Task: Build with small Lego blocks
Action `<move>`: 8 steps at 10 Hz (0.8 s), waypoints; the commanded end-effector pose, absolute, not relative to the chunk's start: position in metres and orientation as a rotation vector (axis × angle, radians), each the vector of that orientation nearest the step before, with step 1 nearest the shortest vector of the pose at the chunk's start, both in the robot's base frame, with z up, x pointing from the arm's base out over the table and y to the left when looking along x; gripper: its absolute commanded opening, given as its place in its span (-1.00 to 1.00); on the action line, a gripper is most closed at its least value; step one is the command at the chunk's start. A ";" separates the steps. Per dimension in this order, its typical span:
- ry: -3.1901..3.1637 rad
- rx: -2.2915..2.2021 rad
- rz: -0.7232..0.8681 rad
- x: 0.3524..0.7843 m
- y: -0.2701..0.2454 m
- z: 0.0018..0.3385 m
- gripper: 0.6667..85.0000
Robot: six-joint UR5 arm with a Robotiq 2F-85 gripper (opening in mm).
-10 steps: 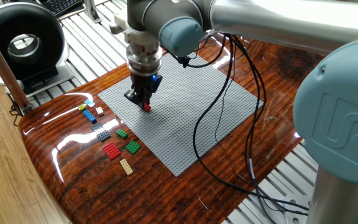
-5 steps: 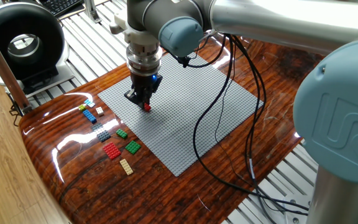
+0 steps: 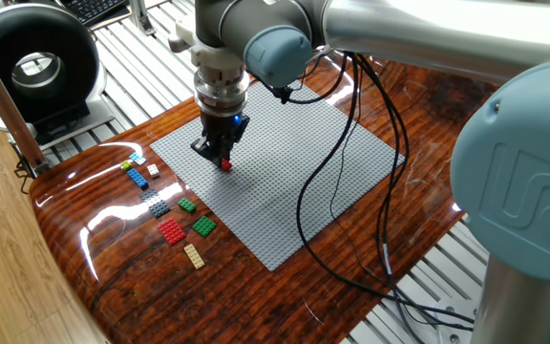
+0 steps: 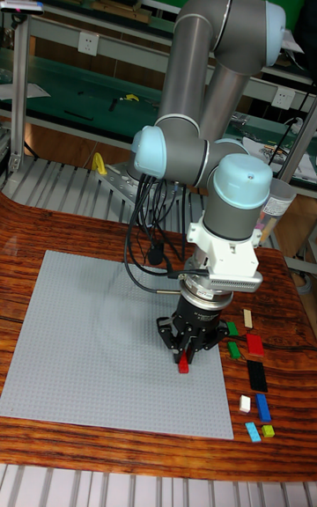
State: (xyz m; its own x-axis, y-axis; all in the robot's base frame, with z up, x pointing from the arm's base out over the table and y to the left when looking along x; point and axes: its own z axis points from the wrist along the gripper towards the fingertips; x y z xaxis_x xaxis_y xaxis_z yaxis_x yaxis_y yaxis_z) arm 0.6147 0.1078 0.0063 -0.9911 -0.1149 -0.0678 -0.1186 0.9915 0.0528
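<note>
My gripper (image 3: 224, 159) (image 4: 185, 361) points straight down over the left part of the grey baseplate (image 3: 285, 182) (image 4: 88, 340). Its fingers are shut on a small red Lego block (image 3: 225, 165) (image 4: 183, 368), whose underside is at the plate's studs. Loose small Lego blocks lie on the wood to the left of the plate: blue (image 3: 138, 178), grey (image 3: 158, 207), two green (image 3: 203, 225), red (image 3: 171, 232) and tan (image 3: 194, 255). The tall fixed view shows them to the plate's right, among them red (image 4: 255, 344), tan (image 4: 248, 319) and white (image 4: 245, 402).
Black cables (image 3: 337, 191) hang from the arm across the plate's right half. A black round device (image 3: 34, 67) stands at the back left, beside a wooden post (image 3: 3, 96). The wooden tabletop ends at slatted metal rails (image 3: 428, 277) to the right.
</note>
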 end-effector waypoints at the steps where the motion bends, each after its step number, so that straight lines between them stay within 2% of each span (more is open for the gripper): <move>1: 3.070 -0.171 0.102 0.616 0.108 0.006 -0.99; 8: 3.078 -0.162 0.101 0.614 0.109 0.007 -0.99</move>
